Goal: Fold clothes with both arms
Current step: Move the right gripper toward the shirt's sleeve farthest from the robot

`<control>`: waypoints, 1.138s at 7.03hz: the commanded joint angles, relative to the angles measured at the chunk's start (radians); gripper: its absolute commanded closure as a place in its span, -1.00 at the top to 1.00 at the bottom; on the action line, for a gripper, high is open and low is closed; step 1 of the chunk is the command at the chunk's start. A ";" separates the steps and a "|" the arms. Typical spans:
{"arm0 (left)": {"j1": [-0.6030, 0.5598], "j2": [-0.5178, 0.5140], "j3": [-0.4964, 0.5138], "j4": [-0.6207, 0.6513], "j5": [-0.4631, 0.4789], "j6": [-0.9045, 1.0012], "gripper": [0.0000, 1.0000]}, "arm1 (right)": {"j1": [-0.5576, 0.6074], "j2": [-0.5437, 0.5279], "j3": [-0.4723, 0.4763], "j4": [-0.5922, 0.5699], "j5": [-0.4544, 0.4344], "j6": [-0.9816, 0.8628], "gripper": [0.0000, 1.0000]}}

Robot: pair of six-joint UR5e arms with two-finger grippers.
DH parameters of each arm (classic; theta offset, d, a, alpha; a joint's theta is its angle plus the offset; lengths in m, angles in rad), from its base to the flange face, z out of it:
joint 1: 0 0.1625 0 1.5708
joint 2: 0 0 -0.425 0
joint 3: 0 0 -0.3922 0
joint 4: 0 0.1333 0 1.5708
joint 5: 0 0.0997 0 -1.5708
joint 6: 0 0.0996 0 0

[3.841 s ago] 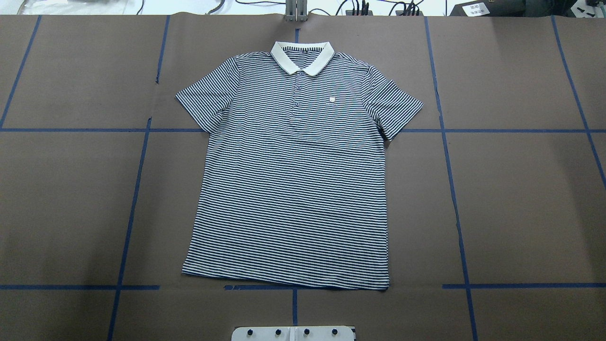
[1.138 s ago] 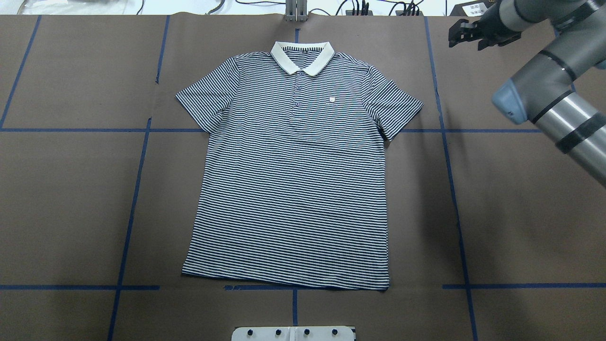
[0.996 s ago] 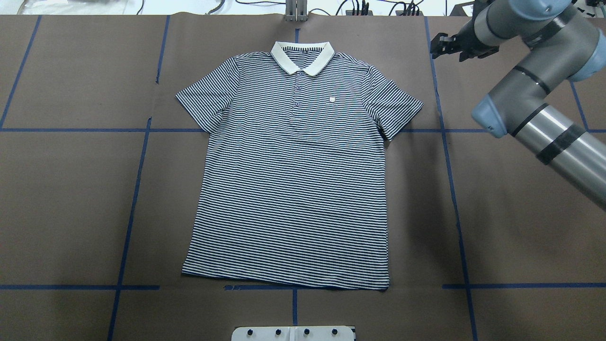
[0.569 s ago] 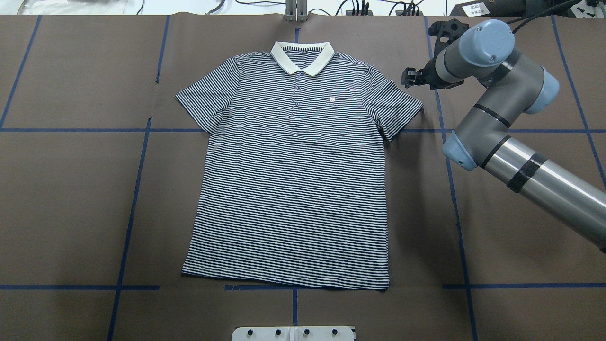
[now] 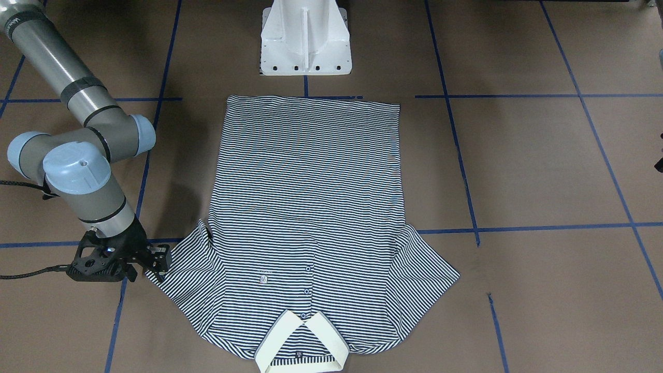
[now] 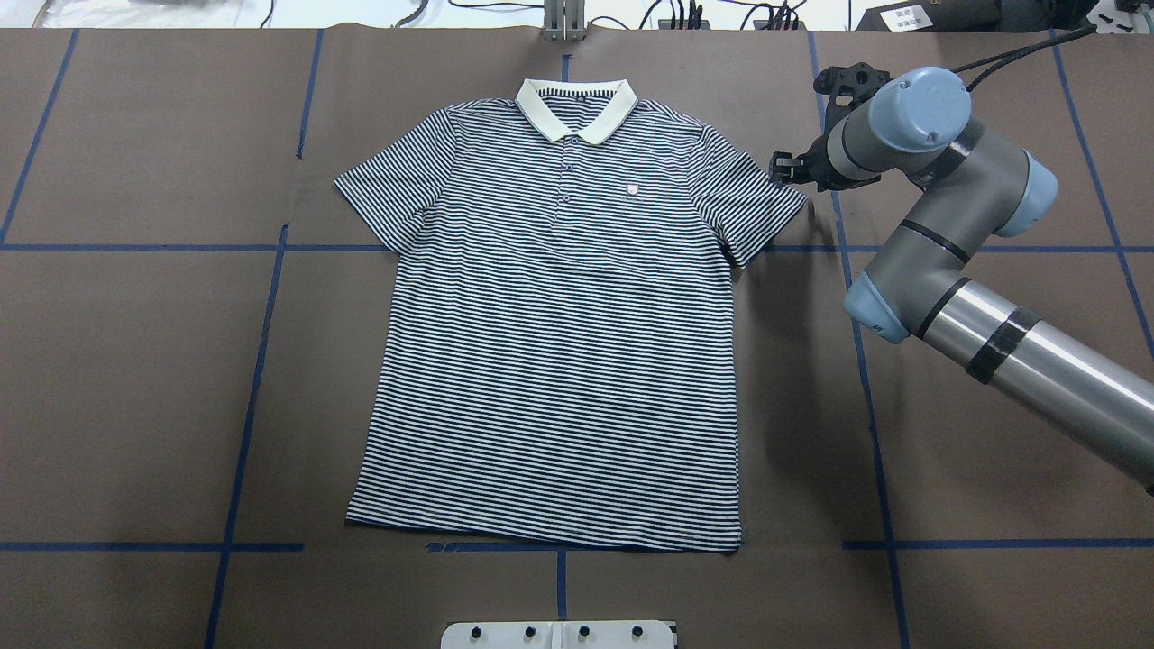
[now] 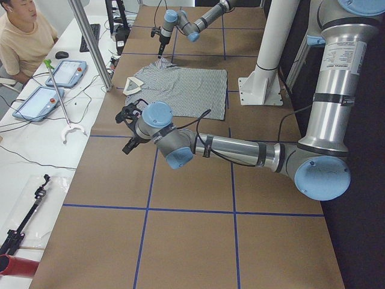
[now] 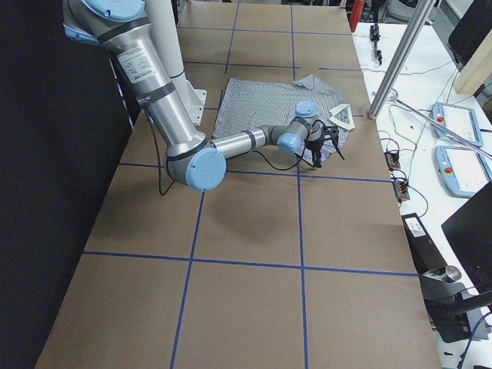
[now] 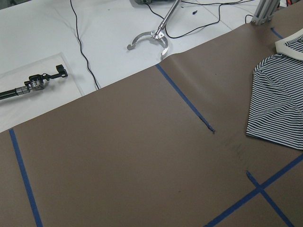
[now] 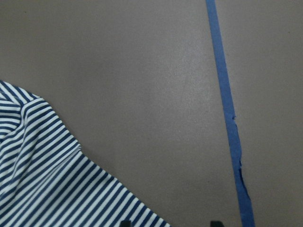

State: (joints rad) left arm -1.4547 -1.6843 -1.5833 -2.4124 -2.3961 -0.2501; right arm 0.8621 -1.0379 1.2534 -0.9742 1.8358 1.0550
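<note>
The striped polo shirt (image 6: 559,342) lies flat and face up on the brown table cover, its white collar (image 6: 577,106) away from the robot's base. My right gripper (image 6: 783,169) hangs low at the outer edge of the shirt's right sleeve (image 6: 753,203), also seen from the front (image 5: 158,261). In the right wrist view the two fingertips (image 10: 125,222) stand apart, so the gripper (image 10: 169,223) is open, with the sleeve hem (image 10: 42,179) beside one fingertip. My left gripper (image 7: 128,144) hovers over bare table left of the shirt; it is open.
The white pedestal base (image 5: 305,36) stands at the shirt's hem end. Blue tape lines (image 6: 257,361) cross the cover. Beyond the far edge is a white bench with cables and a grabber tool (image 9: 151,38). A person (image 7: 24,36) sits there with tablets.
My right arm came in from the far right and swung left and down until its gripper reached the right sleeve's edge. The shirt has not moved.
</note>
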 commanded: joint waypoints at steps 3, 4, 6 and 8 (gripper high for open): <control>0.000 0.002 0.000 -0.001 0.000 0.002 1.00 | -0.015 -0.010 0.000 0.000 -0.013 0.002 0.26; 0.000 0.002 0.000 -0.001 0.000 0.002 1.00 | -0.017 -0.017 0.000 0.000 -0.013 0.000 0.24; 0.000 0.002 0.000 -0.001 0.000 0.003 1.00 | -0.017 -0.019 0.000 0.000 -0.013 0.002 0.14; 0.000 0.002 0.000 -0.001 0.000 0.003 1.00 | -0.020 -0.019 0.001 0.002 -0.013 0.055 -0.64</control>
State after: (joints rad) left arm -1.4542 -1.6828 -1.5831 -2.4130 -2.3961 -0.2478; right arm 0.8441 -1.0567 1.2534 -0.9737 1.8224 1.0707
